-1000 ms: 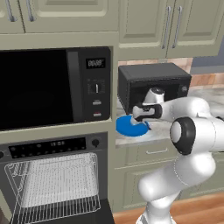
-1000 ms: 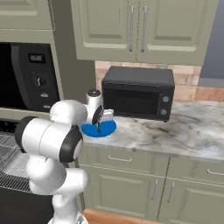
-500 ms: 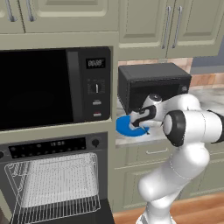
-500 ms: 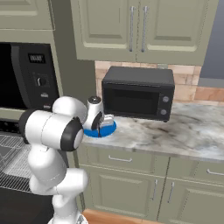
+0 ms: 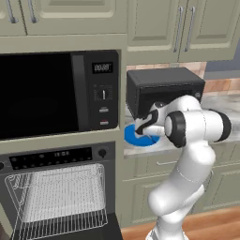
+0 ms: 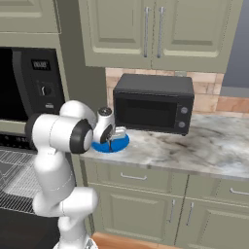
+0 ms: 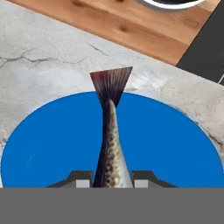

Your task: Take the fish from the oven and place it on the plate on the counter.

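My gripper (image 7: 111,179) is shut on the fish (image 7: 111,148), a slim speckled grey body whose dark fanned tail points away from the hand. Right below it lies the round blue plate (image 7: 52,148) on the marbled counter (image 7: 39,65). In the left base view the gripper (image 5: 146,125) hangs just over the plate (image 5: 136,139) at the counter's left end. The right base view has the gripper (image 6: 113,137) above the plate (image 6: 119,143). The oven (image 5: 56,157) stands open at the lower left, its wire rack (image 5: 58,192) bare.
A small black box microwave (image 5: 164,89) stands close behind the plate. The large built-in microwave (image 5: 47,93) sits above the oven. The oven's dropped door (image 5: 84,229) juts out low on the left. Marbled counter (image 6: 194,146) runs on to the right.
The hand with the fish has slid a little left and down, closer over the blue plate, and the elbow has swung higher. The grip on the fish is unchanged.
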Robot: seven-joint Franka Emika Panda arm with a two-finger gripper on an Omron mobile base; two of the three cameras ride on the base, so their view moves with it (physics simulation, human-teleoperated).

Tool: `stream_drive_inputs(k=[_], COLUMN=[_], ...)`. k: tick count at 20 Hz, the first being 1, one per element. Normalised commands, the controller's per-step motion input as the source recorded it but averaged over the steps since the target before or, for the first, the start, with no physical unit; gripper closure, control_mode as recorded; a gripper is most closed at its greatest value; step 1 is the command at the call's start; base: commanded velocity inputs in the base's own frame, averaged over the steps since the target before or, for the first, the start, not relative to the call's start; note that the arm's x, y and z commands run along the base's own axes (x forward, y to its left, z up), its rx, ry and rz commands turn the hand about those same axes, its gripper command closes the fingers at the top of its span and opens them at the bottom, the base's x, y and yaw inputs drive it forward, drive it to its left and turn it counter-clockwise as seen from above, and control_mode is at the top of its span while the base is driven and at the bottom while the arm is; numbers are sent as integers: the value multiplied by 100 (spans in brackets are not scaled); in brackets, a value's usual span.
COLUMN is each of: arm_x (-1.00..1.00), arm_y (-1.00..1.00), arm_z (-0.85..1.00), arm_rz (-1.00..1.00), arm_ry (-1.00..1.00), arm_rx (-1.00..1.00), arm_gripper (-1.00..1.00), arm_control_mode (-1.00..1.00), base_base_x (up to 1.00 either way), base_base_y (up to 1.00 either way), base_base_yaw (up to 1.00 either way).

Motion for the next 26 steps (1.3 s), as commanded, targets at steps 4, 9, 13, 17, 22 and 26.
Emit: stream_drive_inputs(k=[4,9,13,17,22,26], arm_x=[29,14,0,0,0,-16], arm_y=[1,1,0,0,0,0], arm_z=[-3,-6,0,0,0,7], arm_rz=[4,2,0,0,0,0], arm_ry=[2,2,0,0,0,0], arm_rx=[0,0,0,0,0,0], arm_gripper=[100,100,-100,-100,-100,-100], arm_control_mode=[-100,-100,-100,-100,-100,-100], base_base_x=[0,0,0,0,0,0], base_base_y=[0,0,0,0,0,0], base_base_yaw=[0,0,0,0,0,0])
